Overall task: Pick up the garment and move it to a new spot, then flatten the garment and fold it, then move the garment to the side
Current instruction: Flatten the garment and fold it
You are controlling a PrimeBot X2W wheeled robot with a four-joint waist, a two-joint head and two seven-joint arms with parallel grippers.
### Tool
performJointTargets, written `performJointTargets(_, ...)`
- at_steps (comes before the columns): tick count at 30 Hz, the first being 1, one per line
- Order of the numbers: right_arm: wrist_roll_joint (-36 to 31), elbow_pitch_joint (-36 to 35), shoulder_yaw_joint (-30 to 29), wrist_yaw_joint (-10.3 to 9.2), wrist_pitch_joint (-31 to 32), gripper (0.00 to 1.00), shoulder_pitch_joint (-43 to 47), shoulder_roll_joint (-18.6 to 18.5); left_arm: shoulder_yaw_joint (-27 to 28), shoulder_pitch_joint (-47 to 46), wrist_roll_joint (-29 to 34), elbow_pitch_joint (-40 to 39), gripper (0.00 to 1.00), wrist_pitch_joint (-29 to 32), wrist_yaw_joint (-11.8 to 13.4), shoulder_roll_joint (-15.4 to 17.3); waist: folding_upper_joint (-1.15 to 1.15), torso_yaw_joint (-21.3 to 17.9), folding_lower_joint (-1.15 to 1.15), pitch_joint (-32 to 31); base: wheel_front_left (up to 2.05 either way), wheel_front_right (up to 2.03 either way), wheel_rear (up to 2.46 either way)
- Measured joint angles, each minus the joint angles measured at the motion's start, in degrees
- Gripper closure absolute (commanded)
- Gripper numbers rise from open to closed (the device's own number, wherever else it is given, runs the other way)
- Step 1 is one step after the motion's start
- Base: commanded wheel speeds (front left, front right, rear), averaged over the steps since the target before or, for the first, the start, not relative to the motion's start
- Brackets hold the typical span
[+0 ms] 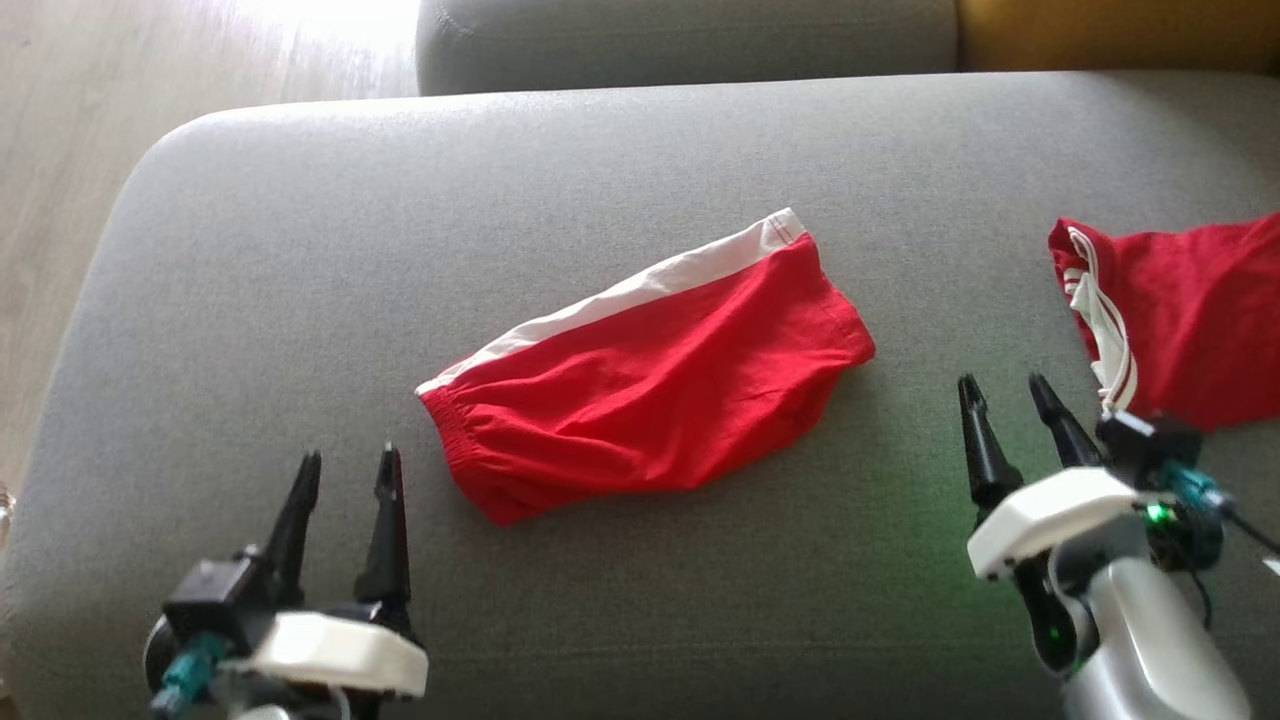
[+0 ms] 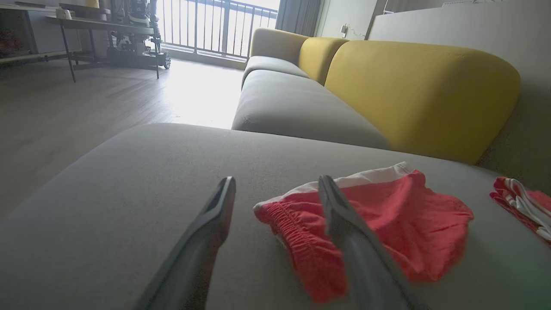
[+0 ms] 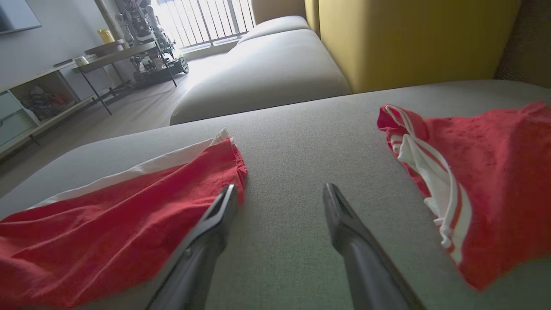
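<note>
The garment, red shorts with a white side stripe and an elastic waistband at its lower left end, lies folded on the grey sofa seat. It also appears in the left wrist view and the right wrist view. My left gripper hovers open near the seat's front, just left of the waistband, holding nothing; its fingers frame bare cushion. To the right of the shorts my right gripper is open and empty above bare cushion, and one of its fingers shows dark against the seat.
A second red garment with white striped trim lies at the seat's right edge, close to my right gripper, also seen as red cloth. A yellow backrest rises behind. Wood floor drops off at the left. Another grey cushion adjoins at the back.
</note>
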Motion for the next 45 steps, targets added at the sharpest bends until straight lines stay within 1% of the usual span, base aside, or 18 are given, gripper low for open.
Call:
performJointTargets(4, -3.7, -4.3, -2.5, 0.00, 0.3, 0.00, 3.3, 1.1, 0.0, 1.7, 0.0, 0.0, 0.00, 0.0, 0.0, 0.0, 0.00, 0.5, 0.00, 0.0, 0.00, 0.00, 0.00)
performJointTargets(11, -10.3, -10.9, -4.4, 0.00, -0.7, 0.00, 6.0, 2.5, -0.1, 1.7, 0.0, -0.1, 0.00, 0.0, 0.6, 0.0, 0.00, 0.9, 0.00, -0.3, 0.00, 0.00, 0.00)
performJointTargets(16, -12.9, -12.5, -4.5, 0.00, -1.9, 0.00, 9.9, 2.9, -0.1, 1.7, -0.8, -0.1, 0.00, 0.0, 1.0, 0.0, 0.00, 1.1, 0.00, -0.3, 0.00, 0.00, 0.00)
performJointTargets(19, -12.7, -12.4, -4.8, 0.00, -2.2, 0.00, 11.2, 3.2, -0.2, 1.7, -0.8, -0.2, 0.00, 0.0, 1.0, -0.1, 0.00, 1.3, 0.00, -0.1, 0.00, 0.00, 0.00)
performJointTargets(20, -10.5, -12.1, -4.8, 0.00, -2.3, 0.00, 11.3, 3.2, -0.3, 1.7, -0.8, -0.2, 0.00, 0.0, 1.0, -0.1, 0.00, 1.3, 0.00, 0.0, 0.00, 0.00, 0.00)
performJointTargets(22, -1.2, -10.6, -4.4, -0.01, -1.9, 0.00, 11.0, 3.2, -0.6, 1.7, -0.8, -0.2, 0.00, 0.0, 1.0, -0.1, 0.00, 1.6, 0.00, 0.4, 0.00, 0.00, 0.00)
performJointTargets(23, 1.6, -10.0, -4.1, -0.01, -1.6, 0.00, 10.8, 3.2, -0.9, 1.7, -0.8, -0.1, 0.00, 0.0, 1.0, -0.1, 0.00, 1.8, 0.00, 0.6, 0.00, 0.00, 0.00)
performJointTargets(25, 3.2, -9.0, -3.2, -0.01, -1.2, 0.00, 9.9, 3.2, -1.7, 1.6, -0.8, -0.1, 0.00, 0.0, 1.0, -0.1, 0.00, 2.4, 0.00, 0.9, 0.00, 0.00, 0.00)
performJointTargets(28, 6.2, -6.4, -1.9, -0.01, 1.2, 0.00, 6.8, 3.3, -2.0, 1.4, -0.9, -0.1, 0.00, 0.0, 1.0, -0.1, 0.00, 3.3, 0.00, 1.9, 0.00, 0.00, 0.00)
performJointTargets(29, 6.2, -6.4, -1.9, -0.01, 1.2, 0.00, 6.8, 3.3, -2.0, 1.4, -0.9, -0.1, 0.00, 0.0, 1.0, -0.1, 0.00, 3.3, 0.00, 1.9, 0.00, 0.00, 0.00)
performJointTargets(31, 9.1, -4.6, -1.1, -0.01, 1.5, 0.00, 4.6, 3.3, -2.6, 0.7, -1.1, 0.1, 0.00, 0.0, 1.0, -0.1, 0.00, 4.0, 0.00, 2.6, 0.00, 0.00, 0.00)
performJointTargets(37, 17.7, 7.3, -1.7, -0.01, 2.2, 0.00, -2.7, 3.3, -5.2, -0.7, -1.1, 1.0, 0.00, 0.0, 1.0, -0.1, 0.00, 7.2, 0.00, 4.0, 0.00, 0.00, 0.00)
performJointTargets(40, 23.3, 13.3, -1.5, -0.01, 3.0, 0.00, -6.4, 3.3, -5.4, -0.7, -1.2, 1.5, 0.00, 0.0, 1.0, -0.1, 0.00, 8.8, 0.00, 4.5, 0.00, 0.00, 0.00)
performJointTargets(41, 26.0, 16.9, -1.5, -0.01, 3.8, 0.00, -9.1, 3.3, -5.6, -0.7, -1.2, 1.5, 0.00, 0.0, 1.0, -0.1, 0.00, 9.8, 0.00, 4.9, 0.00, 0.00, 0.00)
performJointTargets(45, 29.7, 22.9, -1.6, -0.01, 4.0, 0.00, -14.2, 3.2, -6.1, -0.9, -1.6, 1.7, 0.00, 0.0, 1.3, -0.1, 0.00, 11.7, 0.00, 5.5, 0.00, 0.00, 0.00)
